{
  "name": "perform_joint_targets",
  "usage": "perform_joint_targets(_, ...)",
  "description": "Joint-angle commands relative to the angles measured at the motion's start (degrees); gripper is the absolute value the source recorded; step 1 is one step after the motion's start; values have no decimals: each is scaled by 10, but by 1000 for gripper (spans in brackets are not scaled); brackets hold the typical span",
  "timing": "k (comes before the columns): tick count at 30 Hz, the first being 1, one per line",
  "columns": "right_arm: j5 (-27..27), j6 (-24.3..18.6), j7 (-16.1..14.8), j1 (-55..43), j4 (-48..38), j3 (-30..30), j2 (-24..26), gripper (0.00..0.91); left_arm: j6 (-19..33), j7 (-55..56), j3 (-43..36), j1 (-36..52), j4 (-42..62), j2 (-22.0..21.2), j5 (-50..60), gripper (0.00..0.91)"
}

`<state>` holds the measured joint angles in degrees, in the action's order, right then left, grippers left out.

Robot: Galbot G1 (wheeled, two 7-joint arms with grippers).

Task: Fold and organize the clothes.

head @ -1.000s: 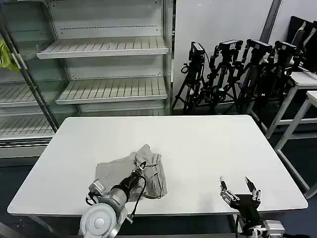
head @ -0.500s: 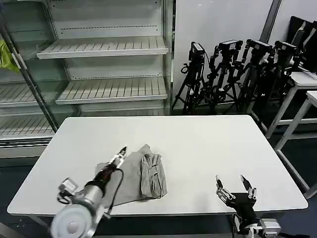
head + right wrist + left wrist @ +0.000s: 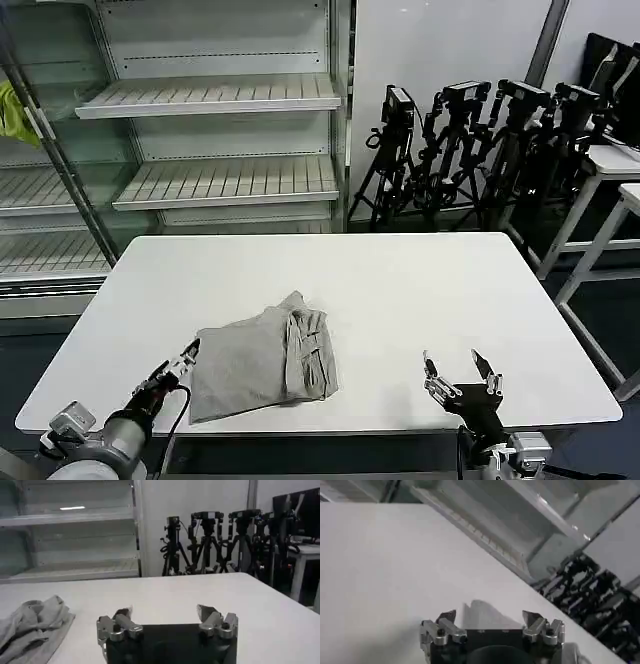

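A light grey T-shirt [image 3: 262, 355] lies folded in a rough bundle on the white table [image 3: 400, 290], near the front left. Its bunched edge also shows in the right wrist view [image 3: 30, 625]. My left gripper [image 3: 180, 362] hovers raised above the table, beside the shirt's left edge. Seen from the left wrist, this gripper [image 3: 489, 617] is open with part of the grey shirt showing beyond and between its fingers. My right gripper [image 3: 458, 365] stands open near the table's front edge, well to the right of the shirt, and is empty in its own wrist view [image 3: 164, 612].
A pale shelving unit [image 3: 210, 100] stands behind the table, with a yellow-green cloth [image 3: 12, 112] at its far left. Camera tripods [image 3: 470, 150] crowd the back right, and other white tables [image 3: 610, 170] stand at the right. Bare tabletop spreads right of the shirt.
My left gripper has drawn back off the shirt toward the front left and now stands beside it. The shirt's left part lies flatter. The right gripper has edged slightly left.
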<state>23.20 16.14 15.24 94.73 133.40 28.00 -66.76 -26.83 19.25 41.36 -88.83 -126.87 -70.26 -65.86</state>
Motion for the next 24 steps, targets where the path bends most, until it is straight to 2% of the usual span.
perform_joint_targets(1, 4, 0, 0, 0, 6, 8, 4, 907, -63, -70, -21, -24, 42, 20, 15, 907)
perform_joint_targets(5, 11, -1, -1, 10, 11, 27, 7, 907, -63, -83, -38, 9, 108, 46, 52, 907)
perform_joint_targets(11, 16, -2, -1, 18, 14, 40, 8, 907, -63, -89, -41, 24, 111, 70, -13, 907)
perform_joint_targets(17, 14, -1, 0, 19, 17, 38, 2, 907, -63, -92, -81, 38, 73, 61, -25, 907)
perform_joint_targets(24, 11, -1, 1, 28, 24, 43, -1, 907, -62, -91, -104, 87, 118, 52, -5, 907)
